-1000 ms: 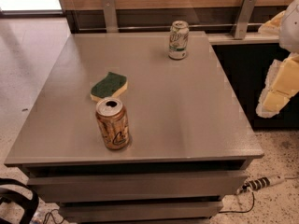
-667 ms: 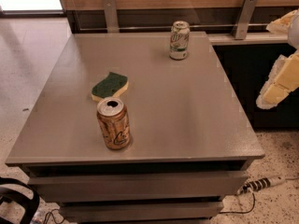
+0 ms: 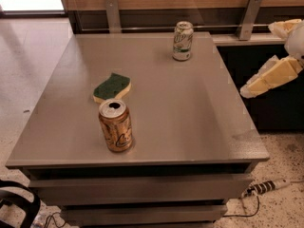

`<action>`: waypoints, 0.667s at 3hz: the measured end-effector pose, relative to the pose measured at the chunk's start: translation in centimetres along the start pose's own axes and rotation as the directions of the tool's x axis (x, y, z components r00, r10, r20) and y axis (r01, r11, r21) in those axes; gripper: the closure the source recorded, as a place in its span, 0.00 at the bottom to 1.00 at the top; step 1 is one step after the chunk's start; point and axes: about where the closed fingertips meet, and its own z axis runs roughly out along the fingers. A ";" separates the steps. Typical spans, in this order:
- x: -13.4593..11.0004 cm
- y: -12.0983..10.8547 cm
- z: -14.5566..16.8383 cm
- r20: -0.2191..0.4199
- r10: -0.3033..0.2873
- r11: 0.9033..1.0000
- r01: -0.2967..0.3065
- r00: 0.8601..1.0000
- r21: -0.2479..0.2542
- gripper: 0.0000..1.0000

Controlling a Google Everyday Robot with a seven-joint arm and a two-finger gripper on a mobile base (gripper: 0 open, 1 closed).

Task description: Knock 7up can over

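Observation:
The 7up can (image 3: 183,41) is silvery-white with green lettering. It stands upright at the far right of the grey table top (image 3: 190,108). My gripper (image 3: 258,59) hangs in the air off the table's right edge, to the right of the can and nearer the camera than it, well apart from it. Its two cream fingers (image 3: 268,77) are spread apart and hold nothing. The rest of the arm is cut off by the right edge of the view.
A gold-orange can (image 3: 115,125) stands upright near the table's front left. A green and yellow sponge (image 3: 112,87) lies behind it. A wooden wall with metal brackets (image 3: 112,14) runs along the back. A power strip (image 3: 266,186) lies on the floor at the right.
My gripper has drifted to the left, towards the table's right edge. The cans and the sponge have not moved.

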 end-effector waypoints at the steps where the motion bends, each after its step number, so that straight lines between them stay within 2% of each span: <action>1: -0.6 -3.1 2.8 0.168 0.034 0.998 -0.042 0.985 0.042 0.00; 2: -0.8 -3.5 3.0 0.170 0.048 0.998 -0.056 0.984 0.042 0.00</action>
